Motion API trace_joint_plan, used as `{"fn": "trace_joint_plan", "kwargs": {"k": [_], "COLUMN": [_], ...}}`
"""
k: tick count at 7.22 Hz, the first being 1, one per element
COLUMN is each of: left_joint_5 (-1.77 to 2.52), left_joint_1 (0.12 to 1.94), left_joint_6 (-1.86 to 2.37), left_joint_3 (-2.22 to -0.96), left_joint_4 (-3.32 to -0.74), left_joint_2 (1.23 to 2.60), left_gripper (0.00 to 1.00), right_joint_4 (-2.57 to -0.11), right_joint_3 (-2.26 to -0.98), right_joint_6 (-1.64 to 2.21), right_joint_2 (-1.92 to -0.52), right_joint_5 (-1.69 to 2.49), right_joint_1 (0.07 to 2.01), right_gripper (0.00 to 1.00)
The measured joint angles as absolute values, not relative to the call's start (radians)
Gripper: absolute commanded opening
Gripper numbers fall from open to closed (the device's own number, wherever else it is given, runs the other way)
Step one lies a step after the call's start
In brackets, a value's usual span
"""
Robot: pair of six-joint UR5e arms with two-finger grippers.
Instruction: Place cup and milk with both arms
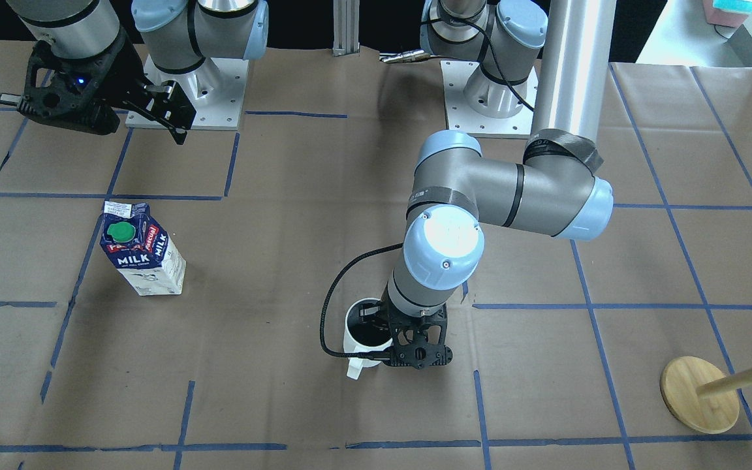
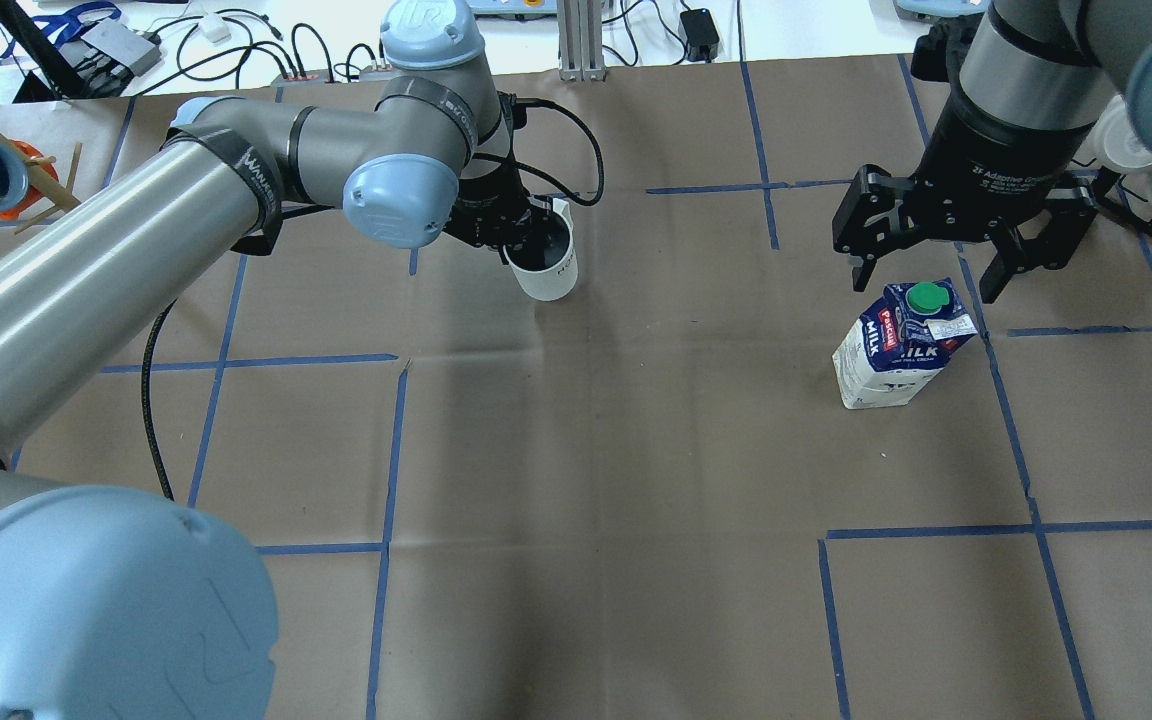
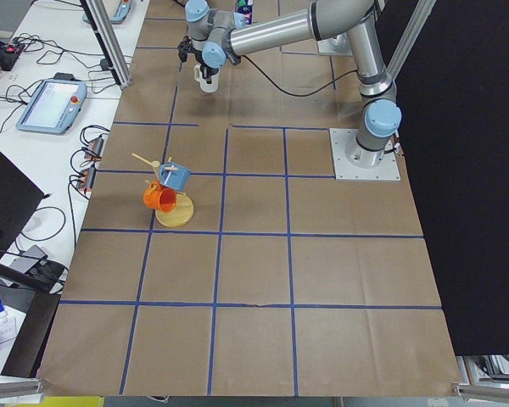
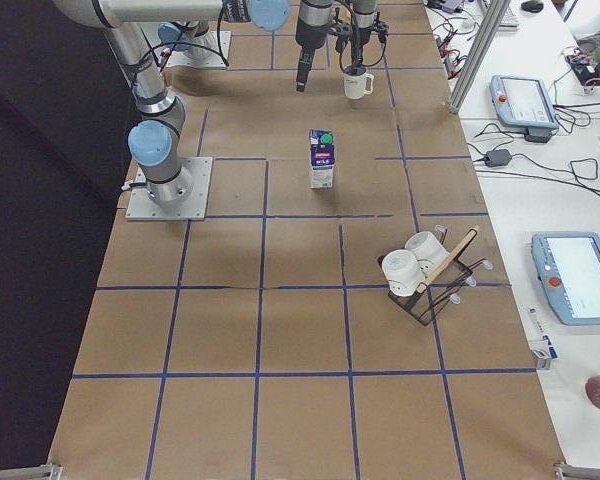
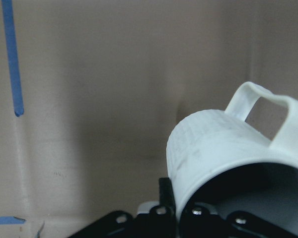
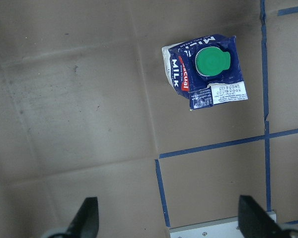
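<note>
Gripping the cup (image 2: pixel 548 275) by its rim, the left jaws are holding it, possibly just off the desk (image 2: pixel 636 450); right jaws are hanging spread wide, milk (image 2: pixel 891 350) standing upright below, slightly ahead.

Brown paper (image 2: pixel 636 450) crossed by blue tape (image 2: pixel 321 548) covers the table. In the exterior left view a wooden stand (image 3: pixel 175 215) sits at 9 o'clock from the middle, bearing a blue cup (image 3: pixel 176 178) with an orange cup (image 3: pixel 159 198) at its 7 o'clock. In the exterior right view a black rack (image 4: pixel 423 308) with two white mugs (image 4: pixel 398 270) lies between 3 and 4 o'clock from the middle, and a pendant (image 4: pixel 521 100) rests at 2 o'clock.
</note>
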State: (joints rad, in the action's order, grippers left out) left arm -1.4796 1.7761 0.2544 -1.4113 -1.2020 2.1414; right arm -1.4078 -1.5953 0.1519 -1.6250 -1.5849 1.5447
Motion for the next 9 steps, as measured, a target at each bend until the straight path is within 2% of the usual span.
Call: {"fn": "trace_joint_plan", "kwargs": {"k": [3, 4, 5, 6, 7, 8, 9], "left_joint_5": [-1.5, -1.515, -1.522, -1.525, -1.526, -1.526, -1.527], "left_joint_1": [1.782, 1.782, 1.783, 1.783, 1.784, 1.784, 1.784], "left_joint_6": [0.28, 0.28, 0.281, 0.281, 0.281, 0.28, 0.279], "left_joint_3": [-1.327, -1.321, -1.32, -1.322, -1.328, -1.331, -1.334], "left_joint_4": [-1.281, -1.288, -1.29, -1.291, -1.291, -1.292, -1.293], "left_joint_2": [2.207, 2.215, 2.221, 2.224, 2.225, 2.225, 2.223], "left_gripper": [0.03, 0.13, 0.33, 0.43, 0.77, 0.9, 0.99], "right_joint_4": [-1.407, -1.407, -1.407, -1.407, -1.407, -1.408, -1.408], "right_joint_3": [-1.595, -1.595, -1.595, -1.595, -1.595, -1.595, -1.595], "right_joint_6": [0.152, 0.153, 0.153, 0.153, 0.153, 0.153, 0.153], "right_joint_2": [-1.625, -1.625, -1.626, -1.626, -1.626, -1.625, -1.625], "right_joint_5": [-1.585, -1.585, -1.585, -1.585, -1.585, -1.585, -1.585], "right_joint_1": [1.545, 1.545, 1.545, 1.545, 1.546, 1.546, 1.546], "right_gripper": [1.0, 1.0, 1.0, 1.0, 1.0, 1.0, 1.0]}}
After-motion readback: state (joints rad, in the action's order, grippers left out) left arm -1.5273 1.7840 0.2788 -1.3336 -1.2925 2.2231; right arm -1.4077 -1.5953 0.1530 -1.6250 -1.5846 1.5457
